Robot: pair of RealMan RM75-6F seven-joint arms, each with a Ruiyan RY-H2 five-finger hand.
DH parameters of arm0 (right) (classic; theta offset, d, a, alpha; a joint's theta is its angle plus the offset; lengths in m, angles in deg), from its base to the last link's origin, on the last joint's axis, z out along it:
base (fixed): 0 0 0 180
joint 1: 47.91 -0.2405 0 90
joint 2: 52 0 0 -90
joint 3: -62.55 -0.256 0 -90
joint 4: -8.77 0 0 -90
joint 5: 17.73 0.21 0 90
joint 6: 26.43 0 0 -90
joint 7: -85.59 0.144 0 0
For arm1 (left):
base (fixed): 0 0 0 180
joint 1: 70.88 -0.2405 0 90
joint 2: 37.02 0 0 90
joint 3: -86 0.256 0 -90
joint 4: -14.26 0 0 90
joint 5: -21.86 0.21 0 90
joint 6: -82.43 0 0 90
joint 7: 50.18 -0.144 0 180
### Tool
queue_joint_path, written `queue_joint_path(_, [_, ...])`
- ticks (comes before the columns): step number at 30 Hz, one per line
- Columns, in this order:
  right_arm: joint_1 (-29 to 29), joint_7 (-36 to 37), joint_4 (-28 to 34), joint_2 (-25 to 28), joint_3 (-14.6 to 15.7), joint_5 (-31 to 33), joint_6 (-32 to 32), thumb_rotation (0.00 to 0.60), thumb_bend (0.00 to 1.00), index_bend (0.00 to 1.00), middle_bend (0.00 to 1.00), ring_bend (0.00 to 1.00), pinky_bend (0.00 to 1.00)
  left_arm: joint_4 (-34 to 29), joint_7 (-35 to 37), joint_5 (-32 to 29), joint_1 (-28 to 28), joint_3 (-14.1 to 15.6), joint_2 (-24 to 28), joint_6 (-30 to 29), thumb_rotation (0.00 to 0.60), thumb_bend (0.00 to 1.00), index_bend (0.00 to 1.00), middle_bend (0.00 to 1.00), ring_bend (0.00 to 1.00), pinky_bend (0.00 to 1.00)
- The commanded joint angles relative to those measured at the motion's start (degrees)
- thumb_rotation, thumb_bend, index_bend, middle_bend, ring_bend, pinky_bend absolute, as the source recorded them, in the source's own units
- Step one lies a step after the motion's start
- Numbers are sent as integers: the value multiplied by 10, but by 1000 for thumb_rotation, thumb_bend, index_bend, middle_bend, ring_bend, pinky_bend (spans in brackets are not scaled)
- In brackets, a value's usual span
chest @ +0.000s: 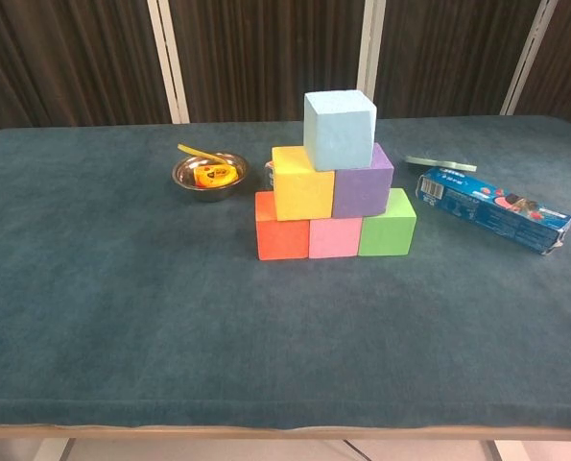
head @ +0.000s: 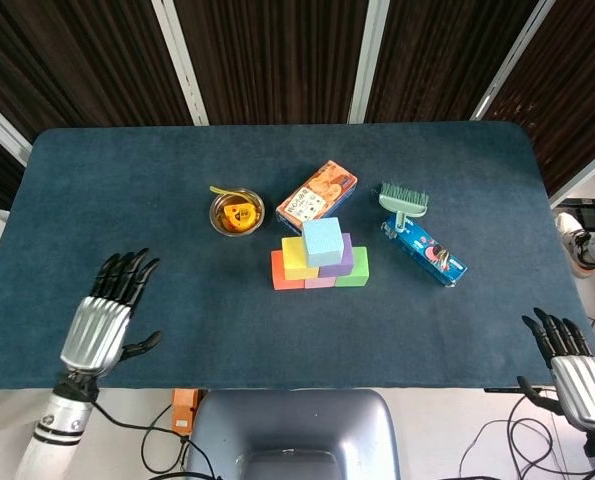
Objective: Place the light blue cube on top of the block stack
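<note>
The light blue cube (chest: 340, 130) sits at the centre of the chest view, on top of the block stack (chest: 335, 204) — it rests across the seam between the yellow block (chest: 302, 182) and the purple block (chest: 364, 181). Under those two lies a row of three: red block (chest: 281, 230), pink block (chest: 334, 236) and green block (chest: 388, 223), all touching. Nothing grips the cube.

In the head view the left hand (head: 105, 318) is at the lower left of the frame, over the near edge of the table (head: 127, 220), well apart from the stack, its fingers spread and holding nothing. The right hand (head: 569, 368) shows at the lower right corner, beyond the table's near edge, fingers likewise apart and empty.

Left of the stack stands a small metal bowl (chest: 209, 174) with an orange-yellow object inside. Behind the stack, in the head view, lies an orange box (head: 317, 192). To the right are a green brush (head: 403, 203) and — just below it in the frame — a blue package (head: 424, 252) lying flat.
</note>
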Motion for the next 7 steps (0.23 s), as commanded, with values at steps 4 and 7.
queue_joint_path(4, [-11, -58, 12, -23, -9, 24, 27, 600, 242, 0, 0, 0, 0, 306, 283, 72, -197, 102, -20, -101, 600, 44, 0, 0, 0, 56])
queue_joint_path(7, [-10, -64, 14, -25, -6, 20, 25, 600, 242, 0, 0, 0, 0, 303, 288, 79, -201, 97, -17, -89, 600, 44, 0, 0, 0, 56])
